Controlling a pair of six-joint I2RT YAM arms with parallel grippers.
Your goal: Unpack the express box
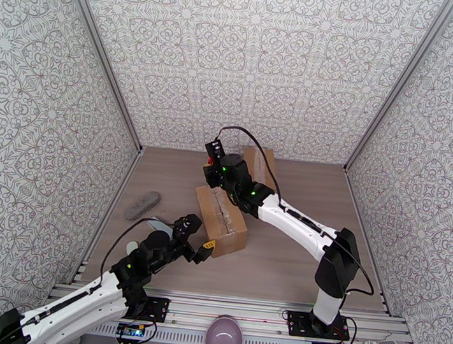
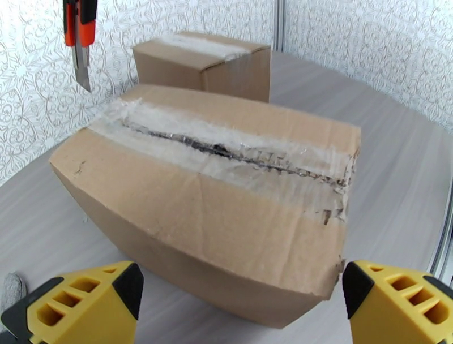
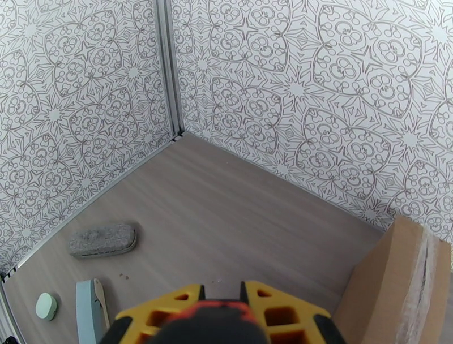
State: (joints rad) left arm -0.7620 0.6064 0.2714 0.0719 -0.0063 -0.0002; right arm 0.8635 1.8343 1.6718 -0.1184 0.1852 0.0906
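The express box (image 1: pixel 220 220) is brown cardboard and lies mid-table; the clear tape along its top seam (image 2: pixel 226 148) is slit open and its flaps lie flat. My left gripper (image 1: pixel 197 240) sits open at the box's near corner, its yellow fingers (image 2: pixel 85 300) wide on either side of the box (image 2: pixel 226 198) and touching nothing. My right gripper (image 1: pixel 213 160) hovers over the box's far end, shut on an orange utility knife (image 2: pixel 79 34) with its blade pointing down. The right gripper (image 3: pixel 221 311) has its fingers tight on the red-and-black handle.
A second taped cardboard box (image 1: pixel 257 163) stands behind the first one (image 2: pixel 204 62). A grey oblong pad (image 1: pixel 142 205), a light blue tool (image 3: pixel 88 302) and a green disc (image 3: pixel 46 305) lie by the left wall. A purple bowl (image 1: pixel 226 339) sits on the front rail.
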